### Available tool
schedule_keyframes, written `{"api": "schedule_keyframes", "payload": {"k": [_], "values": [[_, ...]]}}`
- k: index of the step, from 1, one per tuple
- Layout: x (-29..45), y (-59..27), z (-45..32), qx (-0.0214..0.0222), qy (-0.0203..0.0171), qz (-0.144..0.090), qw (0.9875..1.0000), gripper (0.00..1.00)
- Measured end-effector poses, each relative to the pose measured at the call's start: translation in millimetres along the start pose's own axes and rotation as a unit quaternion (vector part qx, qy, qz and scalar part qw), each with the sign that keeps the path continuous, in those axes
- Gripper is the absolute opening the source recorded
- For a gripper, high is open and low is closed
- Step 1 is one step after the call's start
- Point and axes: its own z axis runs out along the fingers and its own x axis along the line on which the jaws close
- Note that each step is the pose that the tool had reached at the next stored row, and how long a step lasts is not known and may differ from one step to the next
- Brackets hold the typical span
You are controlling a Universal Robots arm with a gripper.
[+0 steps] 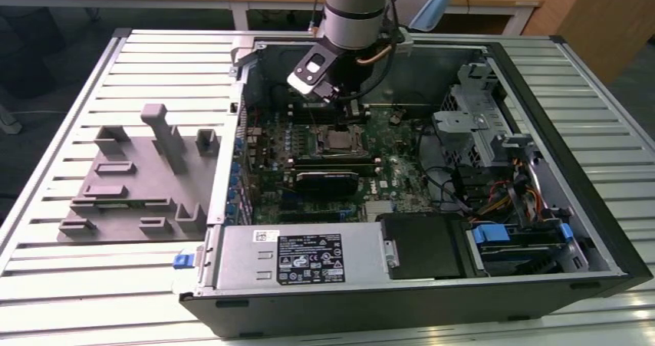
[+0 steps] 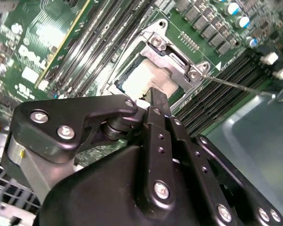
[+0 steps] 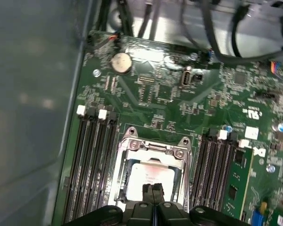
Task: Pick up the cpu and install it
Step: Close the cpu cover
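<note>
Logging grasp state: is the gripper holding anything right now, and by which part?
Nothing, it seems. The gripper has its jaws shut together, empty, over the chip, which lies flat in the socket.

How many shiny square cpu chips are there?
1. The cpu lies inside the socket frame on the green motherboard, right at the tips of the gripper.

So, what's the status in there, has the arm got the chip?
Fingers shut, close over the socket. Cpu lies flat inside the metal socket frame, not gripped. Nothing seen between fingers and cpu.
</note>
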Motion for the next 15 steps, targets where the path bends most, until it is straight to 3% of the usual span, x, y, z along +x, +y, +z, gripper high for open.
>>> {"api": "schedule_keyframes", "payload": {"k": [4, 8, 12, 15], "values": [[0.0, 0.0, 0.2, -0.0001, 0.0, -0.037, 0.9993, 0.11], [0.0, 0.0, 0.4, -0.0002, 0.0, -0.073, 0.9973, 0.11], [0.0, 0.0, 0.6, -0.0004, 0.0, -0.109, 0.994, 0.11], [0.0, 0.0, 0.7, -0.0005, 0.0, -0.137, 0.9906, 0.11]]}}
